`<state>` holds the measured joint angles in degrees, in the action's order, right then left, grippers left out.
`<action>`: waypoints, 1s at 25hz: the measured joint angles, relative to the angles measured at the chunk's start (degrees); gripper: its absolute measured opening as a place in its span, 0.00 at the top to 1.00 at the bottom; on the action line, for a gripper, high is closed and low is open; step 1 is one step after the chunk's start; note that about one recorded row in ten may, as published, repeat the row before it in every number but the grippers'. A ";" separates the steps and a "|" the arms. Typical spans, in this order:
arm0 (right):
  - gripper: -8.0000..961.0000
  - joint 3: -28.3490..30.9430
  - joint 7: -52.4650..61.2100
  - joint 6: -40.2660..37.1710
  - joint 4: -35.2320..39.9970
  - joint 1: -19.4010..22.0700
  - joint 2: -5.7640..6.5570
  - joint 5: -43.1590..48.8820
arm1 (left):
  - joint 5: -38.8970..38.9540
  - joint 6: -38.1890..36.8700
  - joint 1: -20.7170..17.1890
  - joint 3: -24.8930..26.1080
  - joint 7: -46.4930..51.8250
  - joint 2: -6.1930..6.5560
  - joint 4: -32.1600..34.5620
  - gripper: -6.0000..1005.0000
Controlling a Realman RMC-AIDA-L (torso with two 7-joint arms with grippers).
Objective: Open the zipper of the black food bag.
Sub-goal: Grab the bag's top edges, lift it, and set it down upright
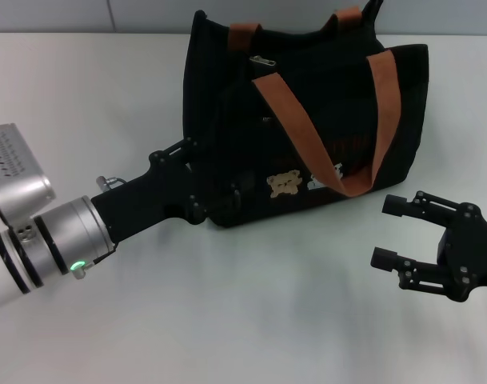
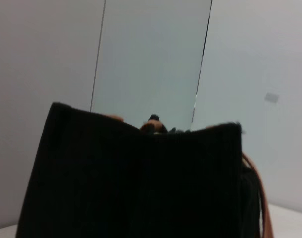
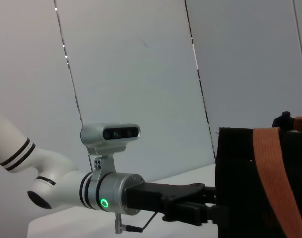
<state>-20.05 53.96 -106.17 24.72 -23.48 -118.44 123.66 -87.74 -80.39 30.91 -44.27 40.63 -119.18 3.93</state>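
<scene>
Centrally on the white table (image 1: 107, 80) stands the black food bag (image 1: 235, 136), a boxy fabric tote with orange-brown strap handles (image 1: 295, 128), one looped down over its near side and the other lying across its top. On the near side, low down, sit a tan bear patch (image 1: 285, 185) and a small white patch (image 1: 319, 183) just beside it. Along the top edge, the zipper (image 1: 263, 61) shows as a small silver pull tab lying flat on the dark fabric. At the bag's left end, the left tool (image 1: 197, 180) reaches in low from the robot's left and presses against the lower corner of the fabric; its black fingers merge with the bag, but they are spread open. In the right wrist view, that same silver-and-black arm meets the bag's end wall close to the table. The left wrist view is largely filled by the bag's dark end panel, with an orange strap at its edge. To the right, the right tool (image 1: 389, 232) hovers above the table near the bag's lower right corner but apart from it, fingers (image 1: 395, 206) spread wide and holding nothing.
</scene>
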 joint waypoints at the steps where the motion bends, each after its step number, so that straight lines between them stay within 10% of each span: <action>1: 0.18 0.01 -0.04 0.20 -0.26 0.01 -0.02 0.00 | 0.02 0.78 0.34 0.42 -0.99 0.00 -0.71 0.28; 7: 0.18 0.02 -0.08 1.20 -0.81 0.01 -0.03 0.00 | 0.19 2.46 0.11 4.26 -8.81 0.01 -3.46 0.29; 25: 0.18 0.72 -0.04 2.19 -0.99 -0.48 -0.11 -0.50 | 0.03 1.93 -0.20 5.78 -13.58 0.01 -4.67 0.89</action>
<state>-19.33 53.92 -103.97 23.73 -23.95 -118.55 123.16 -87.71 -78.46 30.70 -38.50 27.05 -119.17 -0.74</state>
